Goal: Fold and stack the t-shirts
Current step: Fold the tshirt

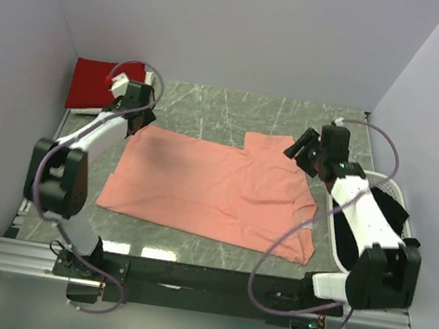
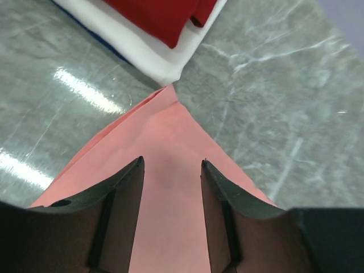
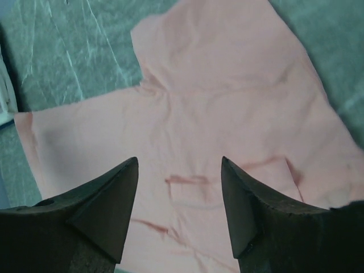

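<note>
A salmon-pink t-shirt (image 1: 216,185) lies spread flat across the middle of the marble table. My left gripper (image 1: 139,124) hovers open just above the shirt's far left corner (image 2: 170,142), nothing between its fingers. My right gripper (image 1: 303,154) hangs open over the far right sleeve (image 3: 227,74), also holding nothing. A folded deep red t-shirt (image 1: 99,83) rests on a folded white t-shirt (image 2: 153,54) at the far left corner of the table. A black t-shirt (image 1: 384,209) fills the basket at the right.
A white slatted basket (image 1: 395,192) stands at the table's right edge beside the right arm. The grey walls close in on left, back and right. A metal rail (image 1: 185,276) runs along the near edge.
</note>
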Controlling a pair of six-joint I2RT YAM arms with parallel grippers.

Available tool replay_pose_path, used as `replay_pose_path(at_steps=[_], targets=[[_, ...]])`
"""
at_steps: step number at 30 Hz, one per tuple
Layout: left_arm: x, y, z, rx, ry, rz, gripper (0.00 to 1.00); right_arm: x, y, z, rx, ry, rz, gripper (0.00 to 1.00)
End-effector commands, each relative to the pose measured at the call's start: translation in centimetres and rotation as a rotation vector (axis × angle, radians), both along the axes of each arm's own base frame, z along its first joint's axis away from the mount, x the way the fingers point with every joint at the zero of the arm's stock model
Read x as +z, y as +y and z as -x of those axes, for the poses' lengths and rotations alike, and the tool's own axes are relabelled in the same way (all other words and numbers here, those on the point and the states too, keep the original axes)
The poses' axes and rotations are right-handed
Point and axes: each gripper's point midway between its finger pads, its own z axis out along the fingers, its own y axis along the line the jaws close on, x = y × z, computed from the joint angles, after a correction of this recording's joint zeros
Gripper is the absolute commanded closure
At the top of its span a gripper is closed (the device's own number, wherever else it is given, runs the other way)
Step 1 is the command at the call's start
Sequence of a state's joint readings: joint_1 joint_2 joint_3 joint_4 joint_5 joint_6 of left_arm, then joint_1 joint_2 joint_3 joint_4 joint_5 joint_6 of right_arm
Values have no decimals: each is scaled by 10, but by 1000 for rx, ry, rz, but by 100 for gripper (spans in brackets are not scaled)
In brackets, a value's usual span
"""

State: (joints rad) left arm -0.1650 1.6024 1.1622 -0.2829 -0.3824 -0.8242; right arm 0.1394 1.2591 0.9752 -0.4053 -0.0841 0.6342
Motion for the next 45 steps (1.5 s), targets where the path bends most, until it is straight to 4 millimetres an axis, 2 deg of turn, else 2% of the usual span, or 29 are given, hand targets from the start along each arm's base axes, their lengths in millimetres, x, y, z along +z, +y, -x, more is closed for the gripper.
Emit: replay_pose_path(at_steps=[1,2,3,4,5,10,11,16,18,19,20,25,27,32,34,40,45], targets=[[-2,-3,-32,-26,19,-99,51,29,6,-54,43,-142,32,34],[-7,-6,-38,-32,28,-105,51,22,8,-66,50,-123,35,34],[-25,-7,-43,-33,66,-118,51,19,10,-73,60,-120,34,35],[-21,-11,-51,-28,64,-124,51,23,11,-81,68,-128,37,36],[-24,-9,-55,-19,70,-134,51,8,12,-88,71,-94,43,37],[-46,-11,-76,0,103,-145,51,-8,24,-107,118,-70,20,38],[-49,-10,-76,13,116,-157,51,-18,24,-109,121,-50,18,38],[-66,0,-86,53,147,-186,51,-33,27,-114,134,-22,13,39],[-70,-1,-94,40,135,-172,51,-36,30,-115,141,-25,7,39],[-72,4,-97,44,137,-172,51,-37,29,-115,142,-20,6,39],[-82,5,-98,42,155,-174,51,-39,30,-115,145,-16,8,39],[-95,20,-108,72,195,-159,51,-48,32,-114,156,6,0,41],[-96,32,-111,91,188,-138,51,-50,33,-114,161,12,-6,41],[-96,44,-122,90,180,-113,51,-55,33,-113,162,21,-4,41],[-90,44,-128,83,169,-118,50,-56,34,-112,164,24,-5,41],[-95,49,-134,76,174,-110,50,-62,32,-112,166,39,4,42],[-85,44,-136,60,155,-103,49,-60,33,-113,169,42,5,42]])
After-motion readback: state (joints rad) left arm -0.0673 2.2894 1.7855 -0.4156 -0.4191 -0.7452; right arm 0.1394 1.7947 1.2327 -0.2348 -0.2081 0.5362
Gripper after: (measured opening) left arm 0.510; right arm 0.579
